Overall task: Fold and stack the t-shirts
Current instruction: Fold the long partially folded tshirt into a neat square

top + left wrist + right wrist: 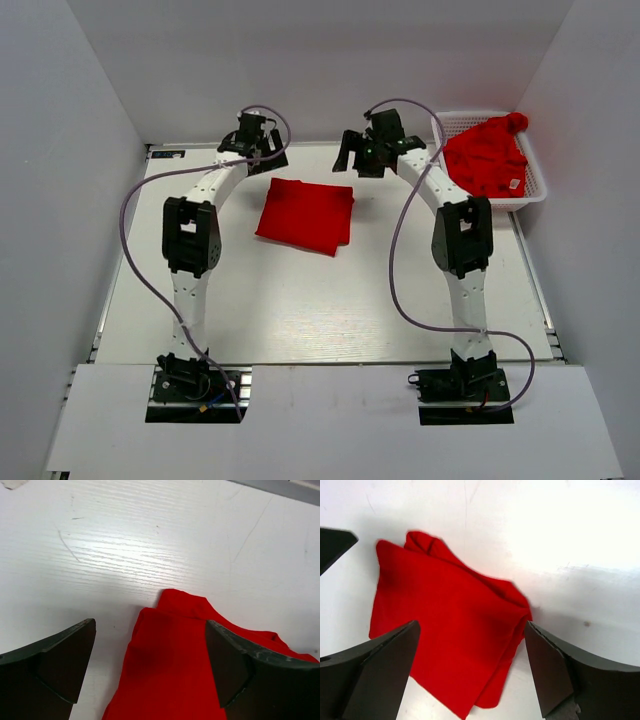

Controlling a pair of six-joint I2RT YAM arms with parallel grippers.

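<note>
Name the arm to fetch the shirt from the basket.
Right, likely: the right arm sits beside the basket holding the crumpled t-shirt, jaws open; the left arm is beyond the folded t-shirt.

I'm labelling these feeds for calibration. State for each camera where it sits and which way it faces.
Top external: above and behind the arm bases, looking down on the table; shows both whole arms, left gripper, right gripper, the folded t-shirt, and the basket holding a crumpled t-shirt.
Left wrist: on that wrist, looking down past its open fingers at the folded t-shirt's corner.
Right wrist: likewise, open fingers framing most of the folded t-shirt.
Shared: all three show the folded t-shirt.
</note>
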